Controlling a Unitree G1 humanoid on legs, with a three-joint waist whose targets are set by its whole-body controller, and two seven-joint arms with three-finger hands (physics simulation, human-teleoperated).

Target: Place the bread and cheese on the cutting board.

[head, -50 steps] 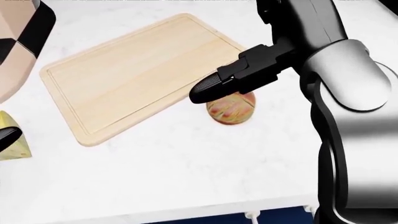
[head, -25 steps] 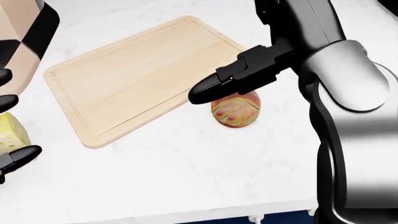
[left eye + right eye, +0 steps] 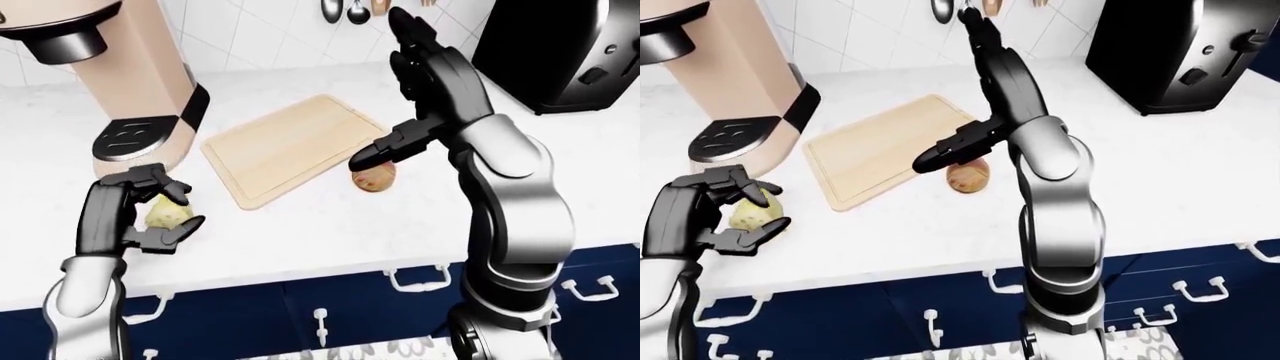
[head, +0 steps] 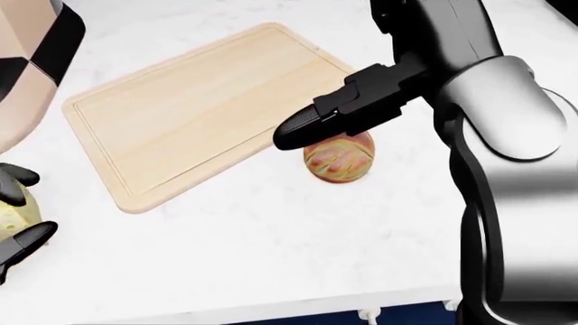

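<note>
Cheese, a pale yellow wedge, now sits inside the robot's left hand, whose dark fingers curl around it from above and below at the near left of the white counter, beside the tan coffee machine. A second ago the head view showed the wedge lying at the left edge with only one fingertip near it; half a second ago more fingers had come in around it; now they wrap it more closely, so the grasp looks nearly or fully made, though whether the wedge has left the counter cannot be told. Bread, a small round brown roll, has stayed almost where it was, on the counter just beside the right edge of the wooden cutting board and not on it. The right hand hangs above the roll with its long fingers extended and close together, one dark thumb pointing left just over the roll's top, closing on nothing. The board still carries neither item. Judging from this, the cheese looks ready to be carried right toward the board, while the bread has yet to be gripped. A black toaster stands at the far right
</note>
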